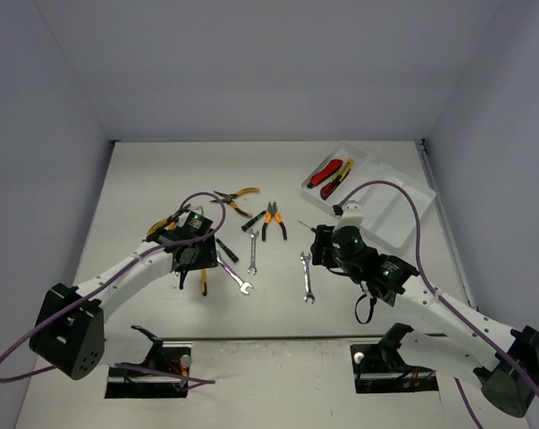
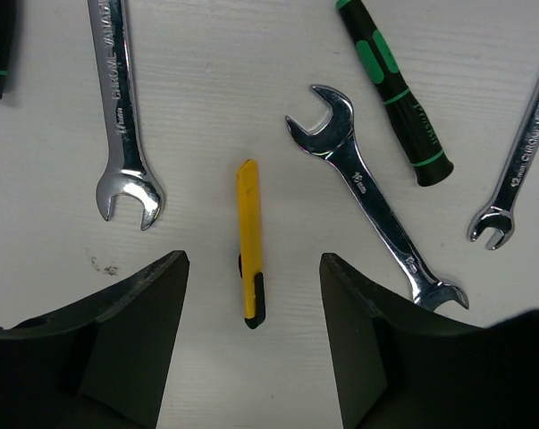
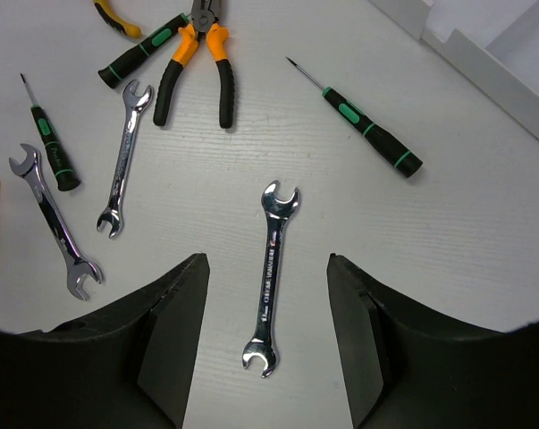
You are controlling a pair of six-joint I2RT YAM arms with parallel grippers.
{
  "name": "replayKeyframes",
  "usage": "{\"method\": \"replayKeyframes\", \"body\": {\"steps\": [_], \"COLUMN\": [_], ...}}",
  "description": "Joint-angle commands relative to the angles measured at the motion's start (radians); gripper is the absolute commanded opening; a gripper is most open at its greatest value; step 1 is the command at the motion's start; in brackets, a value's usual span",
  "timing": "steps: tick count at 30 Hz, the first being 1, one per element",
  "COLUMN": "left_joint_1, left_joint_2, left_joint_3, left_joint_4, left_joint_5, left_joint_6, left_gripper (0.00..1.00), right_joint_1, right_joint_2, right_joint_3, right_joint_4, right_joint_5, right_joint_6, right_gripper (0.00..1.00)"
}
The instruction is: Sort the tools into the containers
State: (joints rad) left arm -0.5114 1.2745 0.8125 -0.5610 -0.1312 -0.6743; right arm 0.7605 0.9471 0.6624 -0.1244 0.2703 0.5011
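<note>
My left gripper (image 2: pixel 254 340) is open and hovers over a yellow utility knife (image 2: pixel 249 241), whose black end lies between the fingers; it shows in the top view (image 1: pixel 190 264) above the knife (image 1: pixel 203 281). My right gripper (image 3: pixel 267 349) is open and empty above a silver wrench (image 3: pixel 271 275), which lies lengthwise between the fingers; it also shows in the top view (image 1: pixel 323 245) near that wrench (image 1: pixel 306 277). The white tray (image 1: pixel 403 210) stands at the back right, with red-black knives (image 1: pixel 327 172) in its far compartment.
Loose on the table are three more wrenches (image 1: pixel 252 251) (image 1: pixel 236 279), orange-handled pliers (image 1: pixel 272 221) (image 1: pixel 236 200) and black-green screwdrivers (image 3: pixel 363 121) (image 3: pixel 47 143). The left wrist view shows wrenches (image 2: pixel 122 116) (image 2: pixel 372 192) either side of the knife and a screwdriver (image 2: pixel 394 89). The tray's edge (image 3: pixel 484 54) lies beyond the right gripper.
</note>
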Motion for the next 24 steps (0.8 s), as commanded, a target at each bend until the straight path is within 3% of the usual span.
{"method": "replayKeyframes", "body": {"steps": [1,8,15,24], "left_joint_1": [0.001,0.009,0.035,0.037], "left_joint_2": [0.042,0.142,0.182,0.166], "left_joint_3": [-0.001,-0.007,-0.039,-0.064], "left_joint_4": [0.096,0.144,0.184,0.214], "left_joint_5": [-0.034,-0.02,0.008,0.042], "left_joint_6": [-0.008,-0.001,-0.004,-0.026], "left_gripper": [0.53,0.4,0.35,0.04], "right_joint_1": [-0.007,-0.007,-0.006,-0.007], "right_joint_2": [-0.03,-0.066,-0.081,-0.065], "right_joint_3": [-0.008,-0.034,-0.048,-0.06], "right_joint_4": [0.018,0.005,-0.004,-0.003], "right_joint_5": [0.013,0.009,0.006,-0.001], "right_joint_6": [0.011,0.028,0.038,0.063], "right_gripper": [0.53,0.53,0.53,0.53]}}
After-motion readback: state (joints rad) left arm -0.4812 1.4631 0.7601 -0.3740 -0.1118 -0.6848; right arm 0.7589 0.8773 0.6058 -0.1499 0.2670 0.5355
